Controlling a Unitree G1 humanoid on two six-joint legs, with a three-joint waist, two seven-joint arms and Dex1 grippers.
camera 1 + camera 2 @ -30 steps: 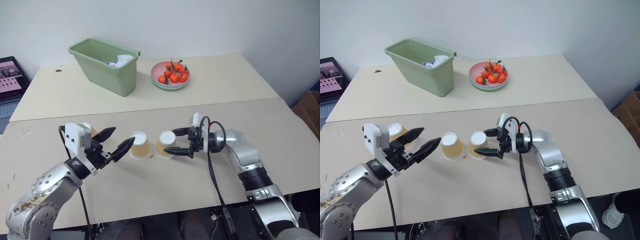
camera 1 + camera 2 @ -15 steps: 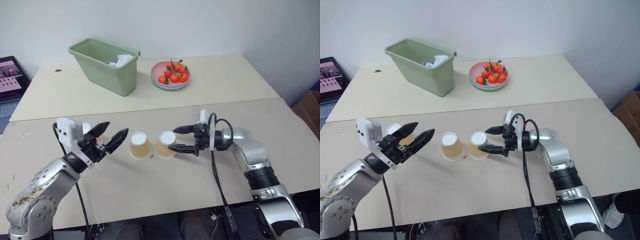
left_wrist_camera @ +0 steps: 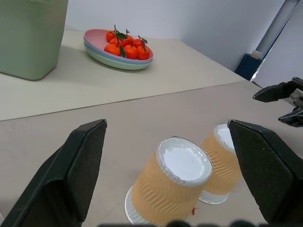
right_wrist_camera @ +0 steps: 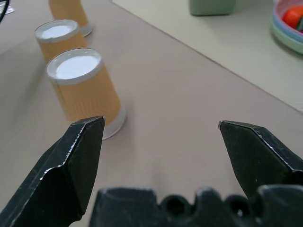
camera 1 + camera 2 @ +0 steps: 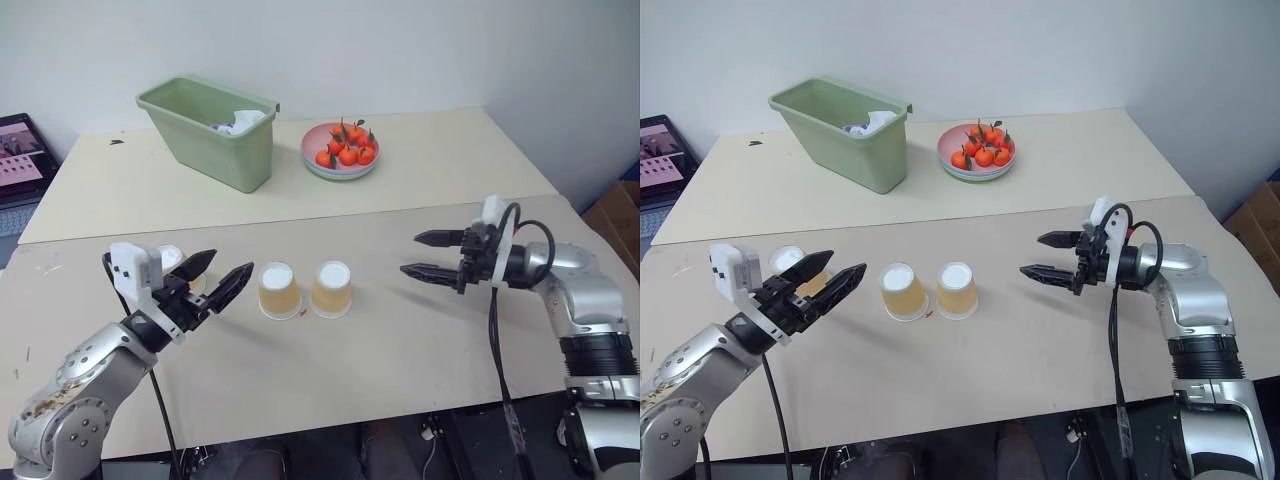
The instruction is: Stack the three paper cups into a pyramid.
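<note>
Two tapered, ribbed tan paper cups (image 5: 305,290) stand inverted side by side; at nine o'clock, a third (image 5: 790,262) beside the wide-open, empty left gripper (image 5: 220,278); at three o'clock, the right gripper (image 5: 425,255) gapes empty.

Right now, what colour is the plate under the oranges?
Pink plate, atop a blue and a pale green one, clearest in left wrist view.

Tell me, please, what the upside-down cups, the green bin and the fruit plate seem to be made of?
The cups look like ribbed matte paper, tan walls with white bases and rims. The green bin looks like moulded plastic, smooth with a soft sheen. The pink plate could be plastic or glazed ceramic; its glossy rim leaves that open.
</note>
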